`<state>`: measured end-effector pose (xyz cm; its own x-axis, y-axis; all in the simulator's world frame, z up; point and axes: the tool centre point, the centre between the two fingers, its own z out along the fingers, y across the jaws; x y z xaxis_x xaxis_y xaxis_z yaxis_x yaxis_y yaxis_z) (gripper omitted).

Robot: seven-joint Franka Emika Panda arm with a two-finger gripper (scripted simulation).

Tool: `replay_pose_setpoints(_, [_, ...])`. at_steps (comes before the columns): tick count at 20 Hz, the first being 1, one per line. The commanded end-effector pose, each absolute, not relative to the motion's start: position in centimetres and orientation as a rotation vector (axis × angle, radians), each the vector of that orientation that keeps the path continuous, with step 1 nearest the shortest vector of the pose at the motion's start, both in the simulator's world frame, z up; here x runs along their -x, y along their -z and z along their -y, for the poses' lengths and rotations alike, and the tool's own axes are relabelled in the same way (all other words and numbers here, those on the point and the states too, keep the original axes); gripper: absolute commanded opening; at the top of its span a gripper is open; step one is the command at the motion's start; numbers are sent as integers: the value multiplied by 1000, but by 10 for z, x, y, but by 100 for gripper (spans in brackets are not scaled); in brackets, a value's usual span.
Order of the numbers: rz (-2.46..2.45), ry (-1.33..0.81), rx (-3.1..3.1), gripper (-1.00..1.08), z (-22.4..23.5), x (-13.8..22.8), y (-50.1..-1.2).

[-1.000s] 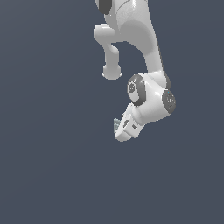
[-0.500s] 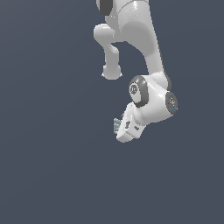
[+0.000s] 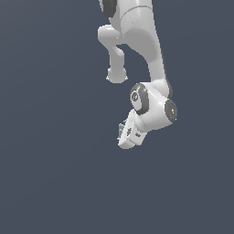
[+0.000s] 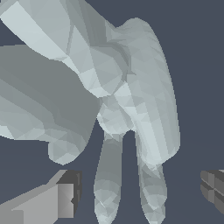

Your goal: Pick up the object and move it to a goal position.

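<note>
Filling the wrist view – the object (image 4: 109,87)

A plain dark slate-blue backdrop (image 3: 50,173) surrounds the gripper (image 3: 122,132) on every side in the exterior view, flat and even in tone, without visible seams or edges. In the wrist view the same dark blue-grey surface (image 4: 197,65) lies beyond the gripper, just as even.
</note>
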<state>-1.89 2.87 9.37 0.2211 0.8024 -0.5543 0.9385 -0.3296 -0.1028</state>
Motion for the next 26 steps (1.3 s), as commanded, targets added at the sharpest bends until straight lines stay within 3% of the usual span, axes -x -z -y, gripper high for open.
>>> replay_pose_setpoints(1, [-1644, 772, -2241, 108, -27, 20, -91])
replay_pose_setpoints(2, [-1644, 772, -2241, -100, -27, 20, -91])
replay_pose_setpoints(16, [-1644, 771, -2241, -100, -27, 21, -96])
replay_pose_setpoints(26, [-1644, 771, -2241, -100, -21, 33, -145])
